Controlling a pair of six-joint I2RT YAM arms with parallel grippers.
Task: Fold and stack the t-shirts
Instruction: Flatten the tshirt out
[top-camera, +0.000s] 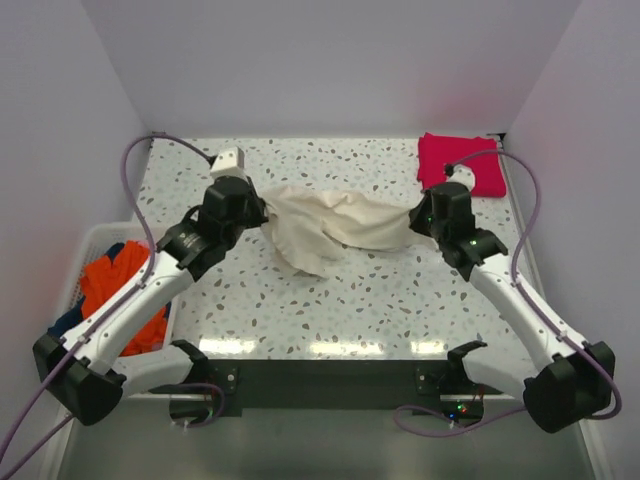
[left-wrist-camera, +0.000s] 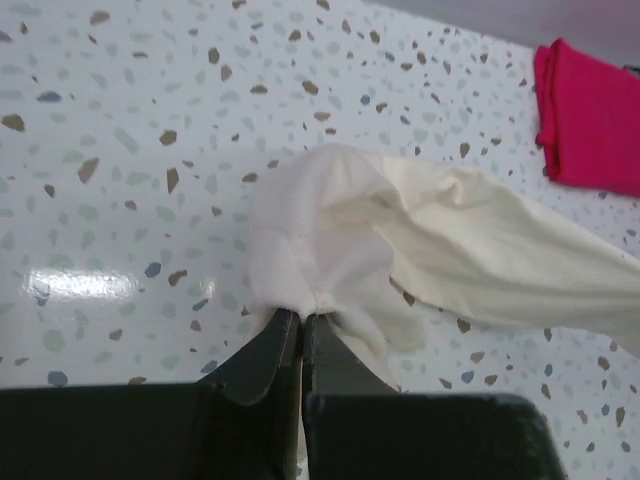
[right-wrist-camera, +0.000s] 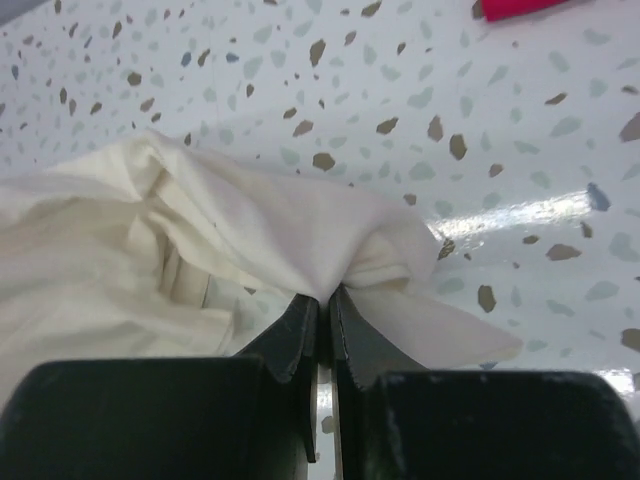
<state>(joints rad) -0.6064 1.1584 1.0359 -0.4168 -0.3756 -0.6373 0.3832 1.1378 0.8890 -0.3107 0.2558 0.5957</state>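
1 cream t-shirt (top-camera: 335, 228): bunched, long axis left–right, strung between 2 sets of jaws. left gripper (left-wrist-camera: 301, 318) pinched tight on one end; right gripper (right-wrist-camera: 323, 297) pinched on the other. Folded magenta t-shirt (top-camera: 458, 163) beyond right jaws.

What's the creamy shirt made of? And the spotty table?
The cream t-shirt looks like soft matte cloth, maybe cotton: it wrinkles and sags where it is pinched. The table looks like glossy speckled stone or laminate: lights reflect off it.
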